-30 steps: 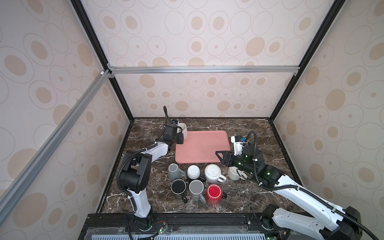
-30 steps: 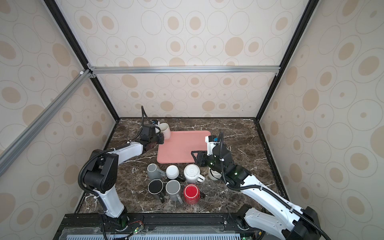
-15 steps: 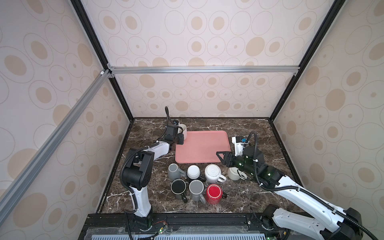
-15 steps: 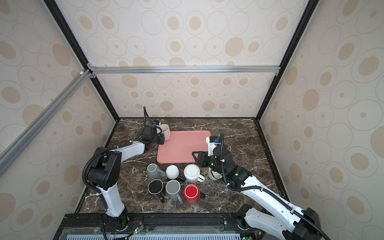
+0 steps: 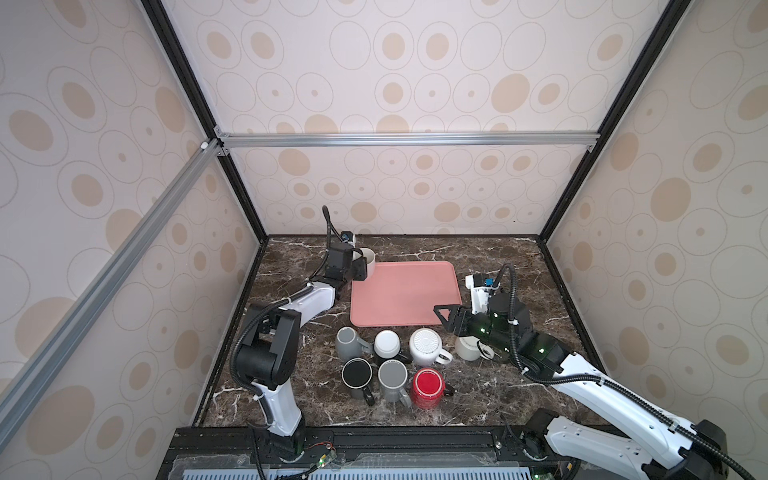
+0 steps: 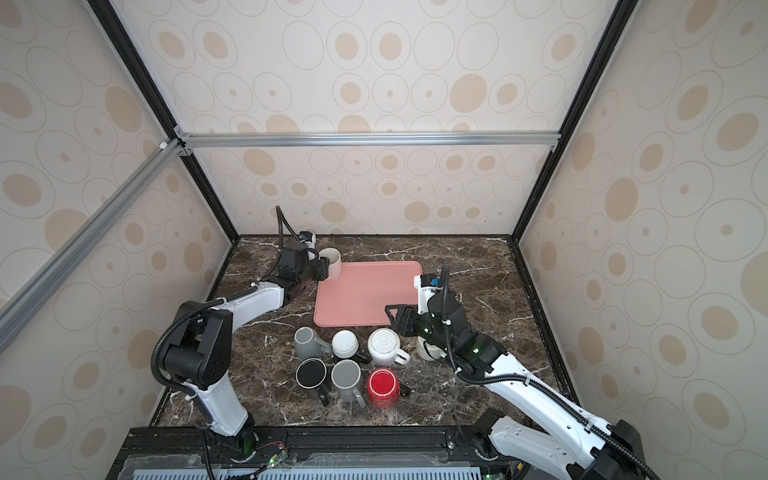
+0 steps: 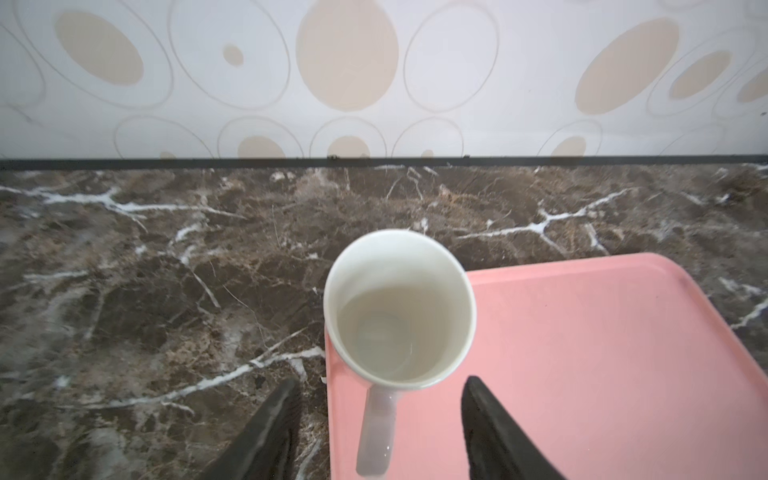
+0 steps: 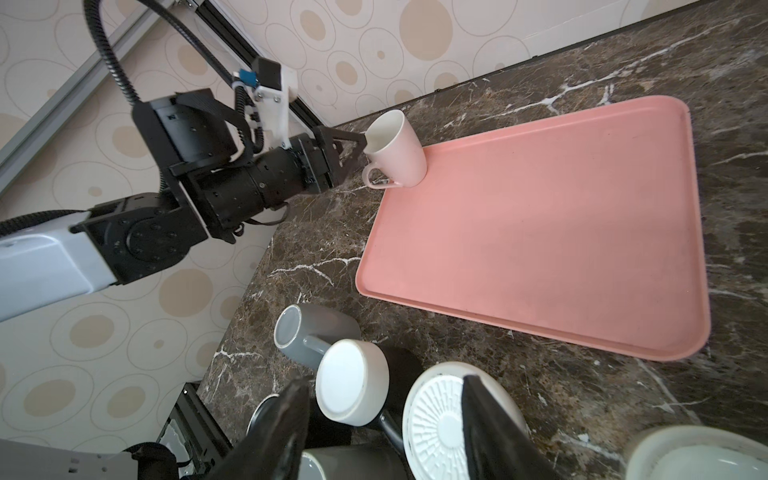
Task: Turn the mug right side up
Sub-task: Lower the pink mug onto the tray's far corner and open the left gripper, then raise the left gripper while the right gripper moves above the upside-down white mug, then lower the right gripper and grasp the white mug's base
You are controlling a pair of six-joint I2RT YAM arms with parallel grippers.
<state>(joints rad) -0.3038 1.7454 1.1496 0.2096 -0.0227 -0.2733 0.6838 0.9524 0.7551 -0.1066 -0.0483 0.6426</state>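
Observation:
A cream mug (image 5: 369,259) (image 6: 333,259) stands upright, mouth up, on the far left corner of the pink tray (image 5: 407,299) (image 6: 357,299). My left gripper (image 5: 359,270) (image 6: 324,270) is open beside it. In the left wrist view the mug (image 7: 399,307) shows its empty inside. Its handle points back between the spread fingers of the left gripper (image 7: 380,384), and neither finger touches it. My right gripper (image 5: 444,318) (image 6: 392,316) (image 8: 386,384) is open and empty, hovering over the near mug cluster by a white ribbed-base mug (image 5: 424,347) (image 8: 440,424).
Several more mugs cluster in front of the tray: a grey one standing upside down (image 5: 348,341), a small white one (image 5: 387,344), black (image 5: 356,374), grey (image 5: 392,376) and red (image 5: 428,384). A beige mug (image 5: 467,348) sits under the right arm. Walls enclose the marble table.
My left gripper has opened and let go of the mug's handle; the mug stays upright on the tray corner. My right gripper has spread a little wider above the cluster.

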